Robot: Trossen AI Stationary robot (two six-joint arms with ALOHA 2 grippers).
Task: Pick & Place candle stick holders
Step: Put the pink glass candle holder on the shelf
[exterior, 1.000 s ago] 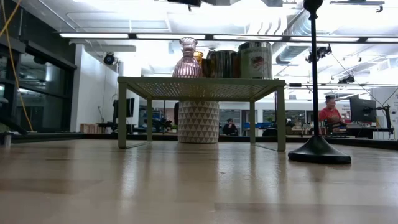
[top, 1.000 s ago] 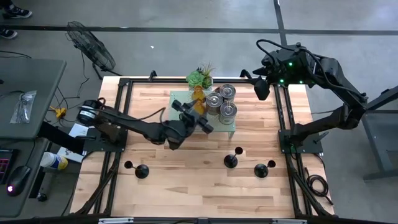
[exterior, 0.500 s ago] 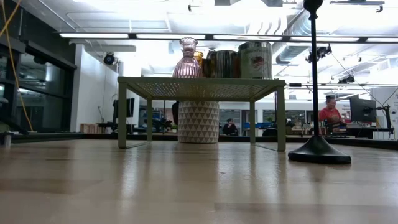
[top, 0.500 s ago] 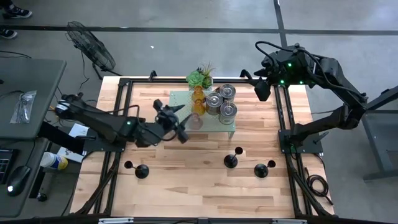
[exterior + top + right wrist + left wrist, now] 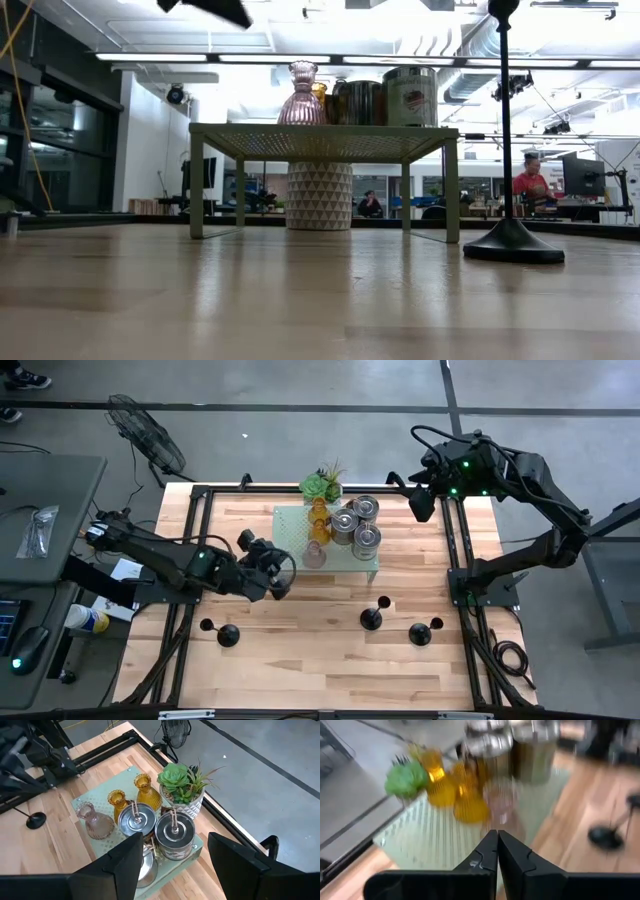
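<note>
A pale green stand [image 5: 293,525] at the table's far middle carries a pink glass candle stick holder [image 5: 314,555], two amber ones [image 5: 131,795] and three silvery cylinders [image 5: 360,525]. Three black holders [image 5: 371,619] stand on their round bases on the near part of the table. My left gripper [image 5: 284,569] hovers shut and empty just left of the stand, its fingertips [image 5: 497,838] pointing toward the pink holder [image 5: 501,805]. My right gripper [image 5: 175,870] waits open high above the far right corner, looking down on the stand.
A green spiky potted plant [image 5: 322,483] stands behind the stand at the far edge. Black frame rails [image 5: 190,540] run along the table's left and right sides. Bare wood [image 5: 300,650] lies between the black holders along the near half.
My left gripper has drawn back from over the stand toward the table's left edge, turning its wrist, and its fingers have come together on nothing. The pink holder, which it covered before, stands uncovered at the stand's near edge, a little left of its middle.
</note>
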